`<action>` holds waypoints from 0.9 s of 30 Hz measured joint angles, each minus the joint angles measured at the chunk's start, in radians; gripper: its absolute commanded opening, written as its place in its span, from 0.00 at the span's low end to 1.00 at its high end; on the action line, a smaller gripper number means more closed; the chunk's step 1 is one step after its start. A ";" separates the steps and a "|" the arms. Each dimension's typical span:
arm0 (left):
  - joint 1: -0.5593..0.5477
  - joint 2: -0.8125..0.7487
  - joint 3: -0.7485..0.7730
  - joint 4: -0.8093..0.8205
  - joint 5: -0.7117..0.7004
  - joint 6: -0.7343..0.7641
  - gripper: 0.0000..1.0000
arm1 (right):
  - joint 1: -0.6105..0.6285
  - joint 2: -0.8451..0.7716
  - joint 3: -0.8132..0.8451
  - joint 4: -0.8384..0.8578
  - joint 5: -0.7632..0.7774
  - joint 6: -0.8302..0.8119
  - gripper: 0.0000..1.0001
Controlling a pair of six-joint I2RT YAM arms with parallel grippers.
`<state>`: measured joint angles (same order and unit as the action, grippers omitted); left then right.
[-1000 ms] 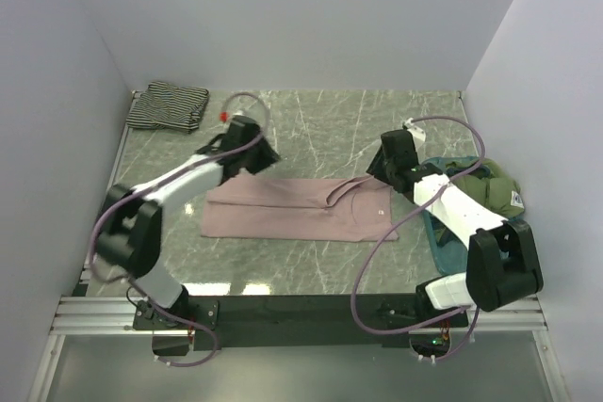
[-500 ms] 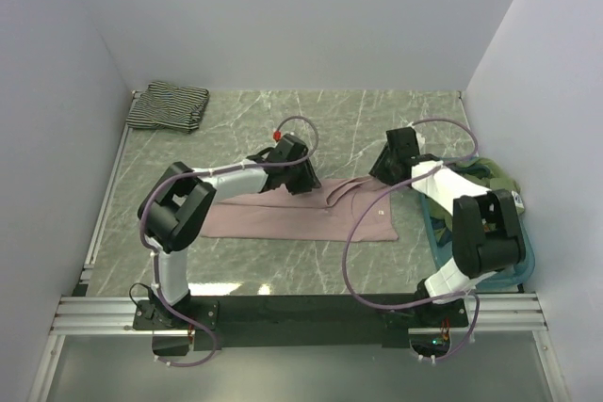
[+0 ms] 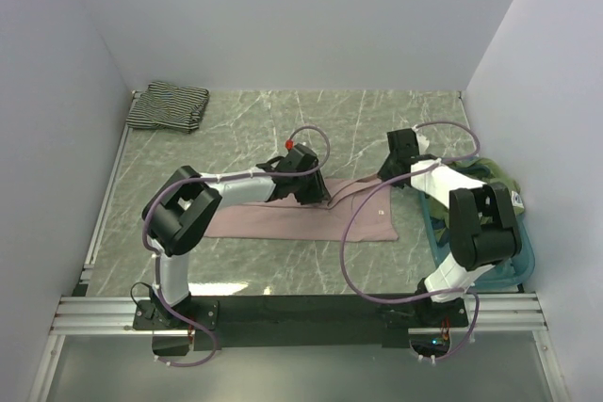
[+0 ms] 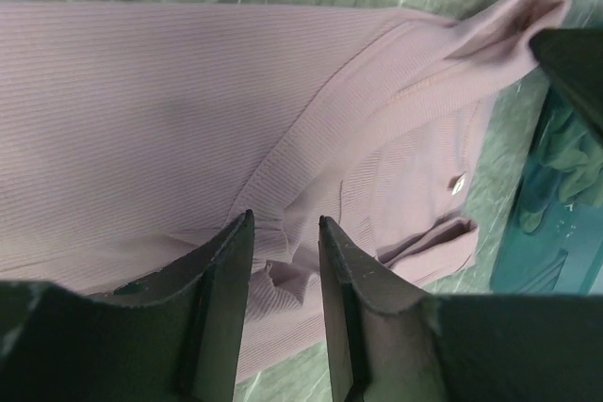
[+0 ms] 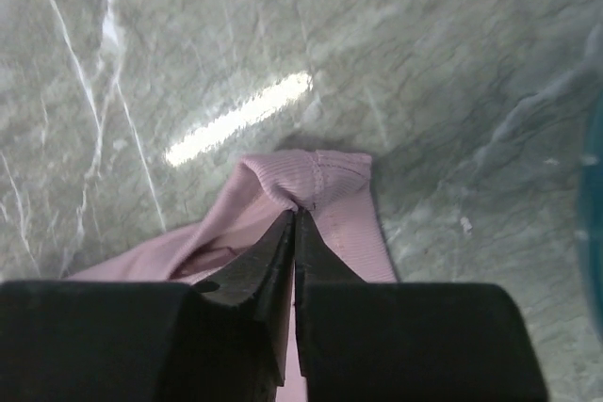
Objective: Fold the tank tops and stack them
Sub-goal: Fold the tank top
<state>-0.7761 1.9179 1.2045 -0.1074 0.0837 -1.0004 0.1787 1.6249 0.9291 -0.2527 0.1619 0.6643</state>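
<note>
A: Green marbled table (image 3: 377,120), white walls round it. Top view: pink tank top (image 3: 283,221) is lying flat mid-table, long side running left to right. Striped tank top (image 3: 168,106) is sitting folded in the far-left corner, well apart.

B: Arms?

A: Left gripper (image 3: 316,197) is reaching over the pink tank top's far edge, near its middle. Right gripper (image 3: 391,176) is sitting at its far-right corner, near the teal tray (image 3: 524,253).

B: Left wrist view?

A: Left gripper (image 4: 285,223) is standing parted, its fingers straddling a ridge of ribbed fabric by the neckline. I'm judging it's not clamping yet. Pink tank top (image 4: 151,110) is filling most of the frame, with the teal tray (image 4: 551,223) showing at the right.

B: Right wrist?

A: Right gripper (image 5: 294,221) is clenched on the pink tank top (image 5: 316,176), pinching a strap end, with bare table (image 5: 443,63) lying beyond it.

B: Handling?

A: I'm expecting light, thin, limp cloth that'll be sagging and wrinkling from any single pinch. I'm reckoning on taking it by hems, straps and seams, where the layers are doubling up, with both arms lifting together to carry a fold over. I'm rating slipping unlikely, and snagging a second layer likelier.
</note>
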 measured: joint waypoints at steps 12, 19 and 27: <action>-0.007 0.012 -0.039 0.039 0.013 -0.019 0.38 | 0.000 -0.157 -0.161 0.136 0.093 0.041 0.22; -0.007 0.012 -0.039 0.040 0.016 -0.019 0.38 | 0.000 -0.135 -0.130 0.102 0.091 0.041 0.48; -0.007 0.012 -0.045 0.045 0.017 -0.020 0.38 | 0.000 -0.034 0.029 0.041 0.075 0.051 0.51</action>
<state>-0.7834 1.9297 1.1595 -0.0620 0.1005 -1.0203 0.1787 1.5906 0.9581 -0.2115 0.2367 0.7151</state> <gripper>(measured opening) 0.382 0.501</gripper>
